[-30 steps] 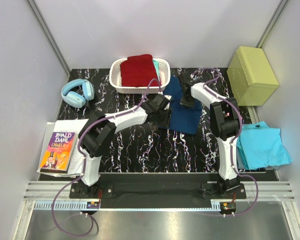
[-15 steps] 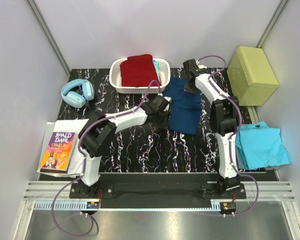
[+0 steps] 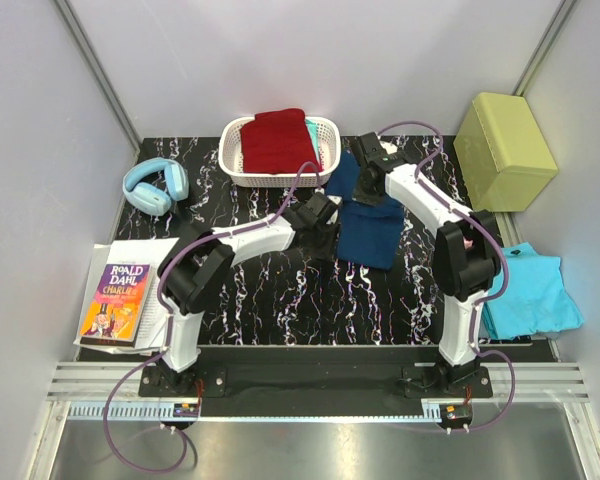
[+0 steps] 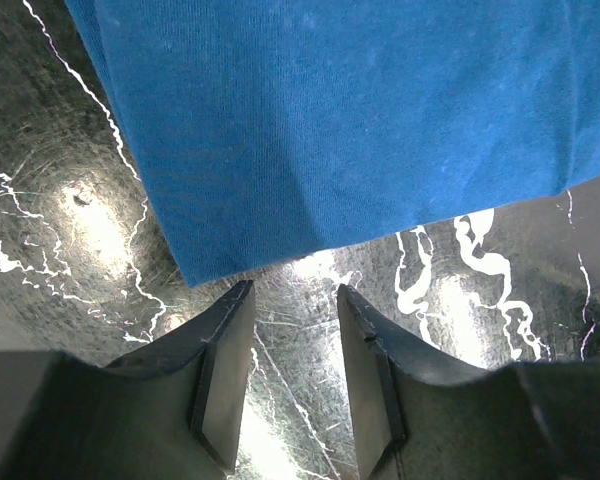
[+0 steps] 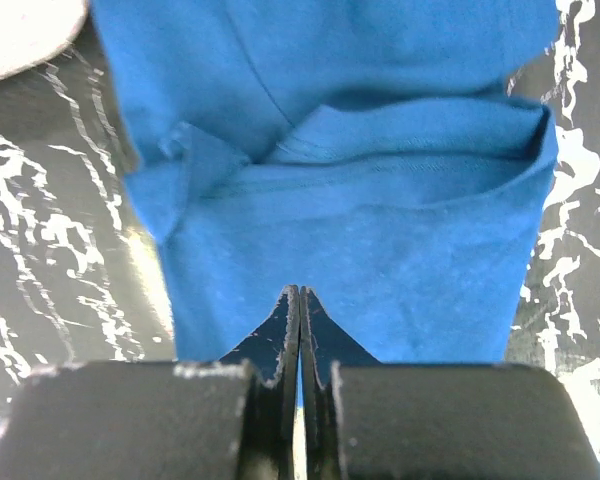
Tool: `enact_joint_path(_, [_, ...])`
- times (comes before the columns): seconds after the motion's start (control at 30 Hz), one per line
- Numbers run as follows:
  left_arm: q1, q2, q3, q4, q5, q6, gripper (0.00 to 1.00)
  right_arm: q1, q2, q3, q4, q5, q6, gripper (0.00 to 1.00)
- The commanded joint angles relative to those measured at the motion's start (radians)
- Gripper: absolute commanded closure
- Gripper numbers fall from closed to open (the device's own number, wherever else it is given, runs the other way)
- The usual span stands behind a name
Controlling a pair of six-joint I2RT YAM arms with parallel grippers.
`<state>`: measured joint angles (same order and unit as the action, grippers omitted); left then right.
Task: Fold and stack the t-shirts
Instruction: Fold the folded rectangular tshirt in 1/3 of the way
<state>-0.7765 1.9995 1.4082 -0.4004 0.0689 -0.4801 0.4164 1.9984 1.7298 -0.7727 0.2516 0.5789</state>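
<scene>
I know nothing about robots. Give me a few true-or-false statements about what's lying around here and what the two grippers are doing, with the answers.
1. A dark red shirt lies in the white basket. True.
2. The left gripper is clamped on the blue shirt. False: its jaws are open with nothing between them, just short of the shirt's edge.
3. A turquoise shirt lies far to the right, apart from the blue shirt. True.
4. The headphones sit on the book. False: they lie on the table further back, apart from the book.
5. The right gripper is wide open. False: it is shut, over the blue shirt.
</scene>
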Motion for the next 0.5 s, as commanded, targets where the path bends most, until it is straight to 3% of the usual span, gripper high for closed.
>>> enact_joint_path(0.0, [0.003,0.01,0.032,0.026,0.012,-0.009,0.57,-0.013,-0.032,-0.065,0.033,-0.025,0.03,1.0])
enact_joint_path(0.27, [0.003,-0.01,0.034,0.02,-0.007,-0.011,0.58,-0.013,0.006,-0.157,0.068,-0.031,0.039,1.0])
enact_joint_path(0.47, [0.003,-0.013,0.035,0.015,-0.004,-0.014,0.58,-0.013,0.079,-0.128,0.084,-0.029,0.038,1.0])
